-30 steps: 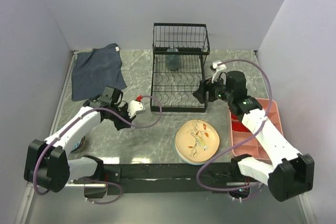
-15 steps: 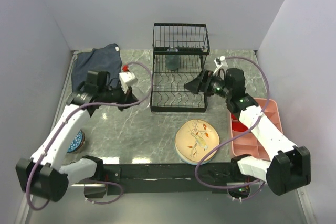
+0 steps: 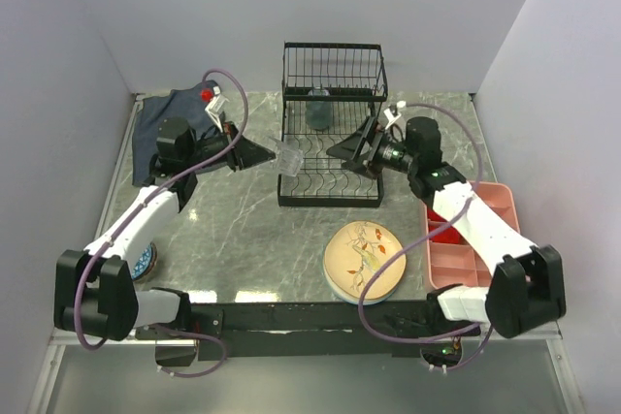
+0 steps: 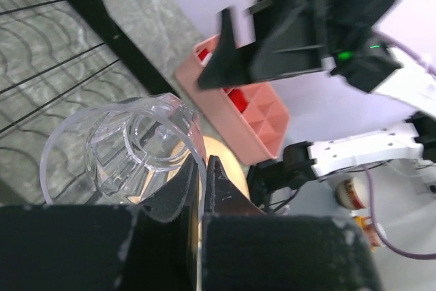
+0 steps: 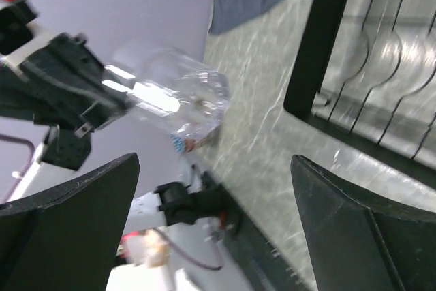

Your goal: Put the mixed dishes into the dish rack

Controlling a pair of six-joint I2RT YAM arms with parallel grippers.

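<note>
My left gripper (image 3: 270,153) is shut on the rim of a small clear glass (image 3: 289,157), holding it in the air at the left edge of the black wire dish rack (image 3: 330,181). In the left wrist view one finger sits inside the glass (image 4: 126,151) and one outside. My right gripper (image 3: 351,154) hangs wide open over the rack's base, facing the glass (image 5: 178,97), with nothing between its fingers (image 5: 68,226). A greyish cup (image 3: 318,110) stands at the back of the rack. The peach plate (image 3: 365,257) with the bird drawing lies on the table in front of the rack.
A pink compartmented tray (image 3: 485,230) lies at the right under my right arm. A dark blue cloth (image 3: 170,133) lies at the back left. A blue patterned bowl (image 3: 144,261) shows partly beside my left arm. Walls close in on three sides.
My left arm has risen and swung right, carrying the glass up to the rack's left edge. My right gripper has turned toward it and opened wider.
</note>
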